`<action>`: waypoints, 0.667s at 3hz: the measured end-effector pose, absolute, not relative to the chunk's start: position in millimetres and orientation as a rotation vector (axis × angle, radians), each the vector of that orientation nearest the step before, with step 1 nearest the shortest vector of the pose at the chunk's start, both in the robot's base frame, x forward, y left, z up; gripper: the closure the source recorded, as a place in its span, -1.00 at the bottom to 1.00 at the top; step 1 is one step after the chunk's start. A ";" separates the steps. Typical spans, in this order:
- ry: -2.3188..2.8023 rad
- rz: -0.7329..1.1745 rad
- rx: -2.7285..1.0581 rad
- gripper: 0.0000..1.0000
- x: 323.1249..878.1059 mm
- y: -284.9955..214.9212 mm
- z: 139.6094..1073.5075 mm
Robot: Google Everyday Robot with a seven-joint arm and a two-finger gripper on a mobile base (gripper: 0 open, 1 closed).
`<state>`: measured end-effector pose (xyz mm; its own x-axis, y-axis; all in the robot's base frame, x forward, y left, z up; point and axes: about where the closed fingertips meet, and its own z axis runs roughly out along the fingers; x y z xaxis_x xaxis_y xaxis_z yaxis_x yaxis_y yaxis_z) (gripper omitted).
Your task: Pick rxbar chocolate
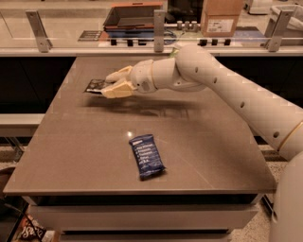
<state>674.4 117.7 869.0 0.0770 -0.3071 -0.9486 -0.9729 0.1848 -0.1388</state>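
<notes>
Brown and broad, the table (218,156) fills the middle of the room, with a railed counter behind it carrying a cardboard box (219,17) and a dark tray (133,14). Across the tabletop stretches the robot's white arm (227,90), reaching from the right toward the far left corner, where the rxbar chocolate (95,86) is held just above the table in its black wrapper. The gripper (115,82) hovers low at the bar's right end, its two tan fingers (119,74) closed on it, one toward the back edge of the bar and one toward the front, the nearer one hiding part of the wrapper. The bar appears clamped now, and looks to be lifted just off the surface. Well apart from all this, near the front edge, sits a blue-wrapped bar (147,157), which is not the target. To finish the lift cleanly, the gripper would likely need only to keep both fingers closed on the thin wrapper and carry the bar on. A flat, slick package of this kind may slide free if the fingers loosen, so an even, steady squeeze seems the safer course.
</notes>
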 end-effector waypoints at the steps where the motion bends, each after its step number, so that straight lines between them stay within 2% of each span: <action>1: 1.404 0.810 -1.318 1.00 676.4 114.0 879.7; 2: 1.376 0.790 -1.330 1.00 676.5 112.0 893.0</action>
<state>676.5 112.0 893.0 0.1316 -0.2965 -0.9459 -0.9663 0.1745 -0.1891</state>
